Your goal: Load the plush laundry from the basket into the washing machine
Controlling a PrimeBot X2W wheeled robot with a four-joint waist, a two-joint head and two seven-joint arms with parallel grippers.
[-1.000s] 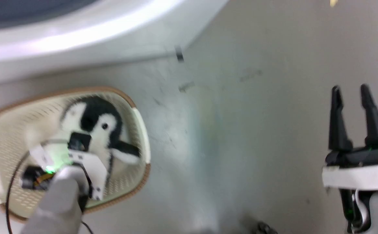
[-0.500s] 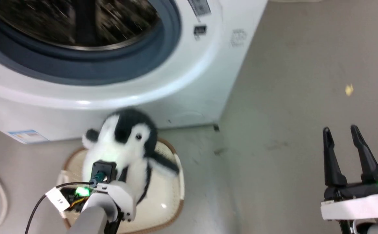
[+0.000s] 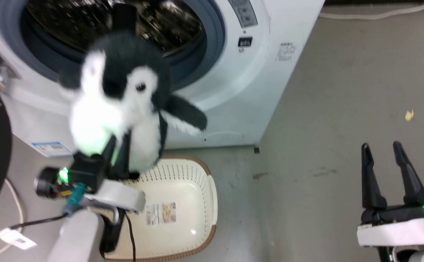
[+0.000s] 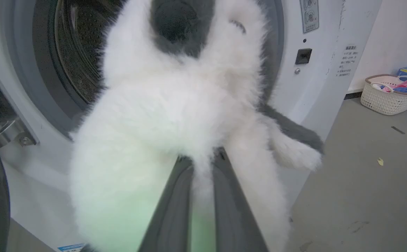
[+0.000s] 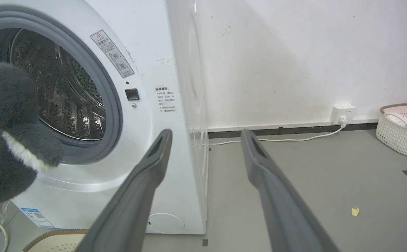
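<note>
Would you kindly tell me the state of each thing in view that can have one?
Washer: door open.
Basket: upright on the floor, visible part empty.
Plush: held in the air before the washer's opening, not yet inside.
Left gripper: shut on the plush.
Right gripper: open, empty.
Far basket: holds clothes.

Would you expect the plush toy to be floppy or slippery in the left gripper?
Probably floppy: the plush toy bulges around the left gripper, and its black flipper droops sideways. Likely light: a narrow pinch low on its body holds it aloft. Fur may slip.
</note>
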